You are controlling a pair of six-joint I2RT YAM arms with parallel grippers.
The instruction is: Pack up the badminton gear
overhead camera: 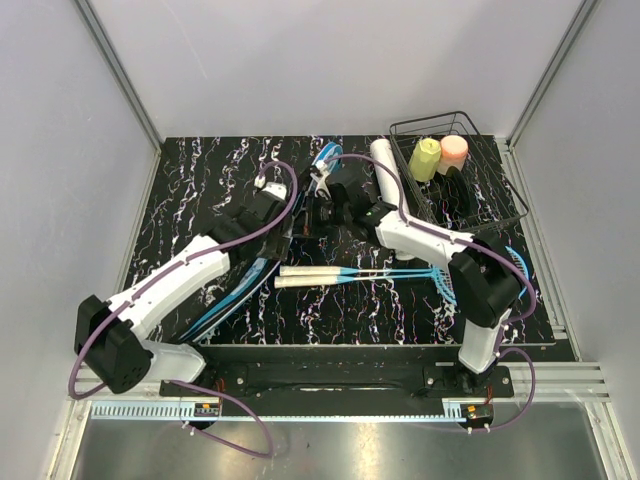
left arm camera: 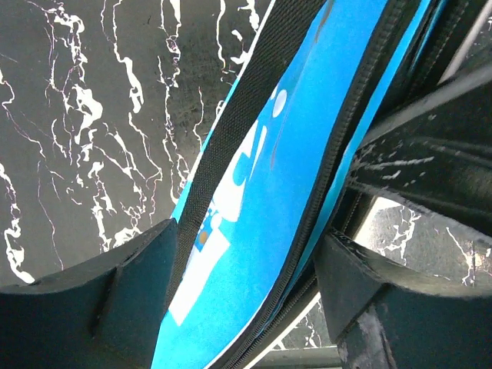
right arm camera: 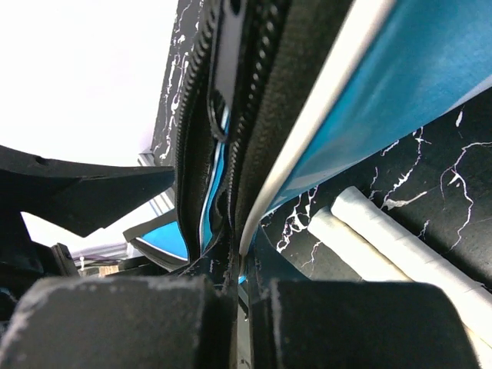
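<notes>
1. Pinching the cover (right arm camera: 430, 84) by its zipper edge, your right gripper (right arm camera: 234, 286) is clamped shut, holding its middle up mid-table.
2. Your left gripper (left arm camera: 244, 284) straddles it, jaws open, probably to regrip.
3. Rackets (overhead camera: 400, 272) lie nearer, unpacked.

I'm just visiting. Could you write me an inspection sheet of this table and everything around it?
Surface: black marbled table.
Job's things: blue cover between both grippers; two rackets lying flat, handles side by side; white tube beside the basket.
Clutter: wire basket holding a yellow bottle and a pink bottle.
Grippers: left gripper open astride the cover; right gripper shut on its zip edge.
Cables: purple cables looped along both arms.
Surroundings: grey walls.
</notes>
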